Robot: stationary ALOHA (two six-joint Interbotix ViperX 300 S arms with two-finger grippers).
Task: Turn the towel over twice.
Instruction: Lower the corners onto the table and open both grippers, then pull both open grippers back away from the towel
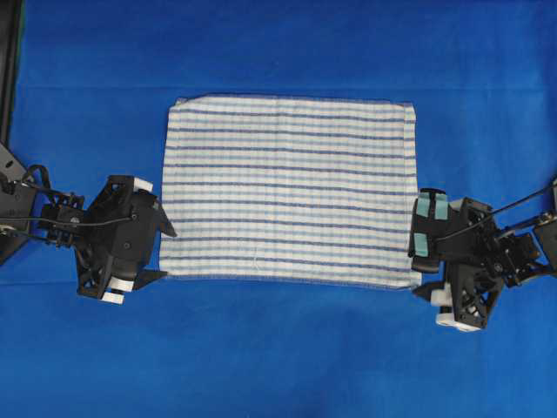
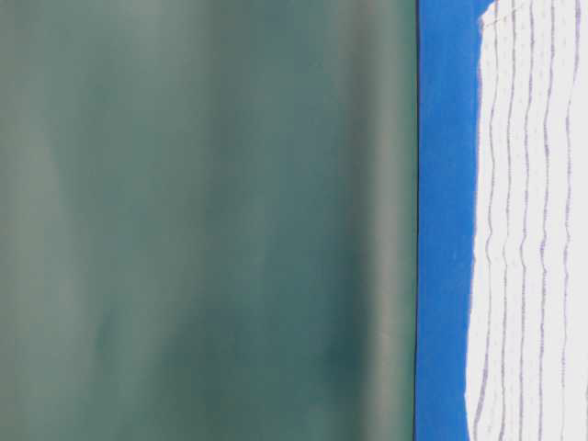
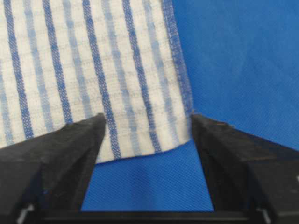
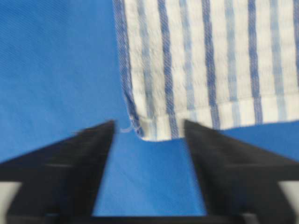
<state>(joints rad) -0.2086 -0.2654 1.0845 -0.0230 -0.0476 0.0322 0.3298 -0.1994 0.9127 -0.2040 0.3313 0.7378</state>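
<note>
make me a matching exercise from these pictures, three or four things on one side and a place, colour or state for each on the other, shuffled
Things:
1. towel
2. left pincer
3. right pincer
4. blue cloth

Descriptions:
A. open, at the towel's corner on the right of the overhead view
B. plain, covering the table
C. lying flat, striped face up
D. open, at the towel's corner on the left of the overhead view

Pairs: 1-C, 2-D, 3-A, 4-B
</note>
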